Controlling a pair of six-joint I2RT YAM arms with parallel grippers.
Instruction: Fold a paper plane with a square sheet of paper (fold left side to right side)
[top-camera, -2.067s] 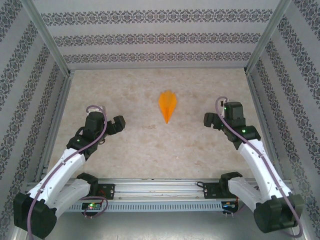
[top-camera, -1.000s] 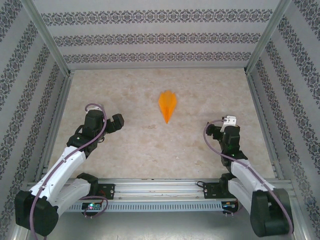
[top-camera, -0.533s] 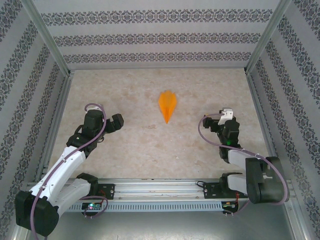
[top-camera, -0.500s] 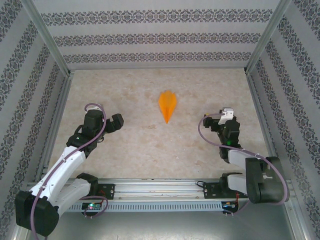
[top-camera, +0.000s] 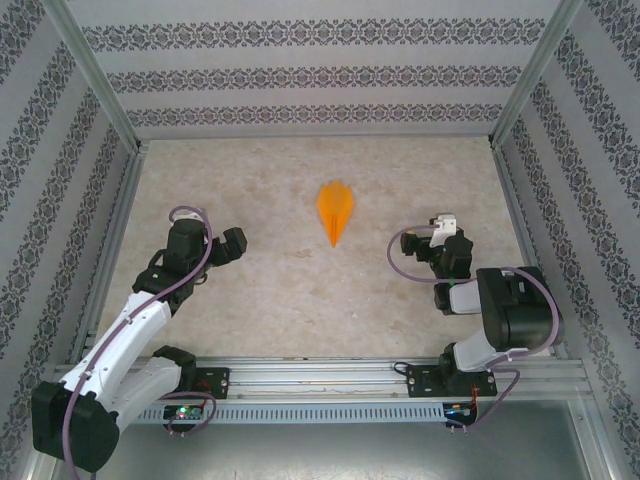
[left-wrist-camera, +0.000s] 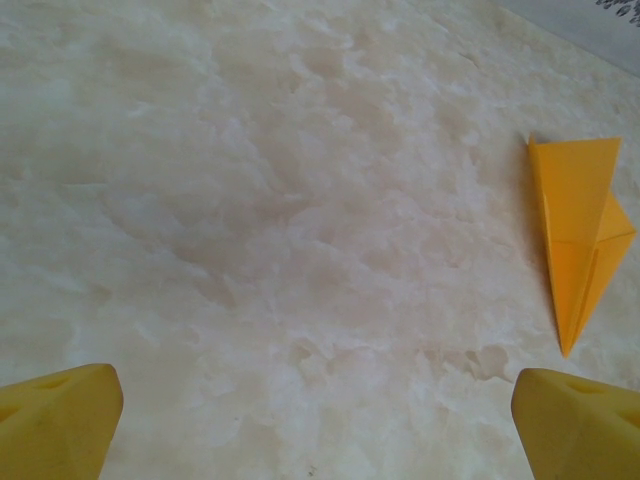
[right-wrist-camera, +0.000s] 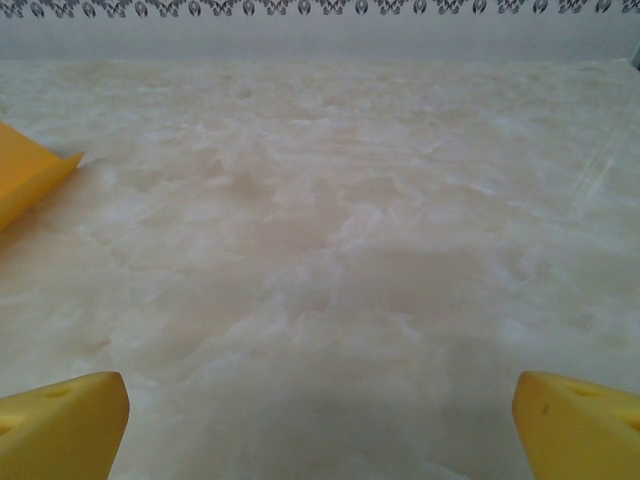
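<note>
The square sheet of paper (top-camera: 335, 210) lies folded into a narrow orange dart on the marble tabletop, its point toward the near edge. In the left wrist view the paper (left-wrist-camera: 580, 235) is at the right edge, and in the right wrist view a corner of the paper (right-wrist-camera: 25, 175) shows at the left edge. My left gripper (top-camera: 238, 245) hovers open to the left of the paper, its yellow fingertips (left-wrist-camera: 60, 420) wide apart over bare table. My right gripper (top-camera: 432, 238) is open to the paper's right, fingertips (right-wrist-camera: 575, 425) spread with nothing between them. Neither gripper touches the paper.
Patterned walls enclose the table (top-camera: 300, 290) at the back and both sides. A metal rail (top-camera: 320, 375) with the arm bases runs along the near edge. The right arm (top-camera: 505, 310) is folded up close to its base.
The right arm has drawn back and folded toward its base, its gripper drifting slightly left and staying open. The left arm and the paper have hardly moved.
</note>
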